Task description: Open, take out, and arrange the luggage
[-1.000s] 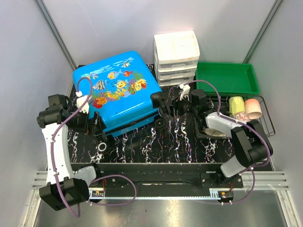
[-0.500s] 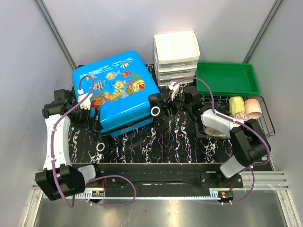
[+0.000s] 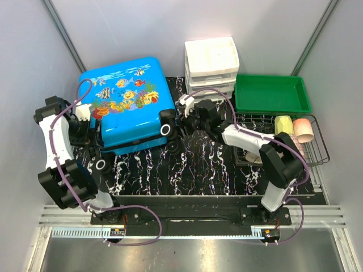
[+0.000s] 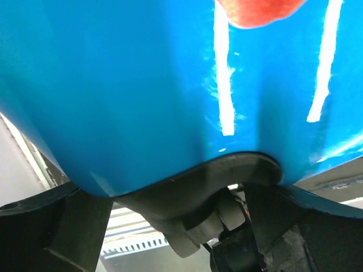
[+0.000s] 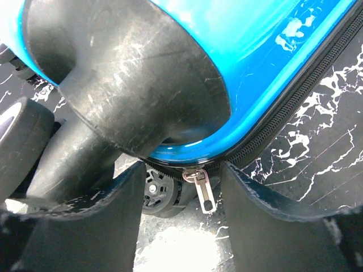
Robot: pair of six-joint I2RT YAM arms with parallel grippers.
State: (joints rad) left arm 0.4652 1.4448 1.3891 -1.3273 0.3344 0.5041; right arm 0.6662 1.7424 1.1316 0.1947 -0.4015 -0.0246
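Luggage is sliding toward tabletop's far-left corner | left gripper is resting at its left side, jaws wide, released | right gripper is straddling zipper pull, unclenched

I am looking down through the top camera from above and behind, at 6 o'clock, taking in the whole desk. The left wrist camera is pressing almost against the luggage shell from 9 o'clock. The right wrist camera is peering close at its zipper pull from 3 o'clock. All three views are sharing the luggage.
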